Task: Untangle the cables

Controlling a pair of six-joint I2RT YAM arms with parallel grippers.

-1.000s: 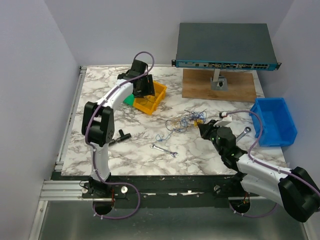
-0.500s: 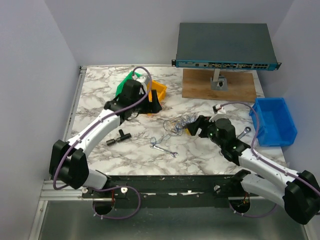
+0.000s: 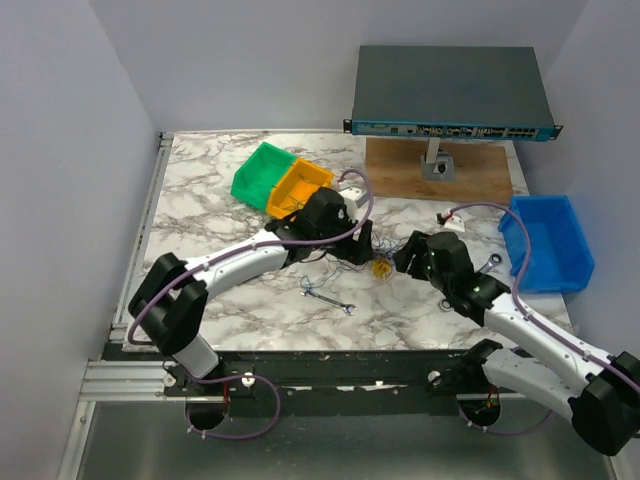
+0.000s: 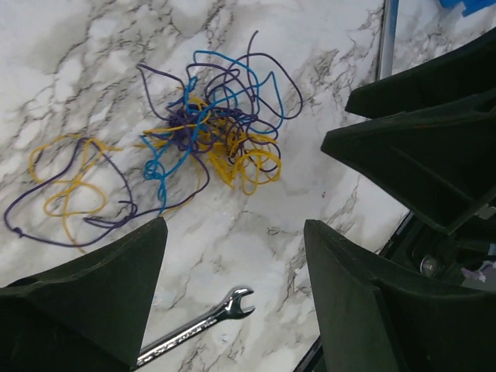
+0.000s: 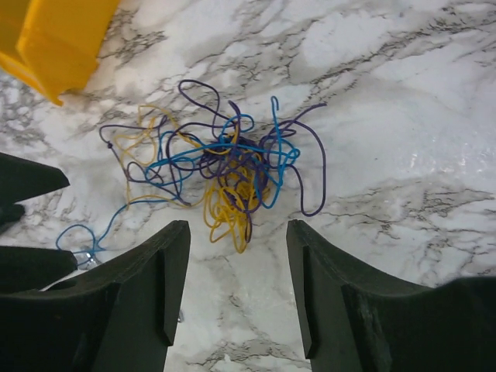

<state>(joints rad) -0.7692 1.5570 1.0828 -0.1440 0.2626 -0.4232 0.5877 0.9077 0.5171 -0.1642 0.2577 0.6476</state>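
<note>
The cables [image 3: 379, 264] lie in one tangled clump of thin blue, yellow and purple wires on the marble table [image 3: 250, 290], between my two grippers. The left gripper [image 3: 350, 248] is just left of the clump and the right gripper [image 3: 404, 260] just right of it. In the left wrist view the left gripper [image 4: 235, 229] is open with a wrench on the marble between its fingers, and the cables [image 4: 221, 132] lie beyond the tips. In the right wrist view the right gripper [image 5: 238, 225] is open and empty, and the cables [image 5: 232, 167] start just past its fingertips.
A small silver wrench [image 3: 328, 301] lies near the clump, also under the left gripper as wrench [image 4: 198, 329]. A green bin [image 3: 258, 172] and a yellow bin [image 3: 298, 185] stand at the back left, a blue bin [image 3: 548, 240] at the right. A network switch [image 3: 450, 90] sits above a wooden board [image 3: 445, 175].
The left arm has swung from the yellow bin over to the left side of the clump. The right gripper, shut a second ago, has opened and sits beside the clump.
</note>
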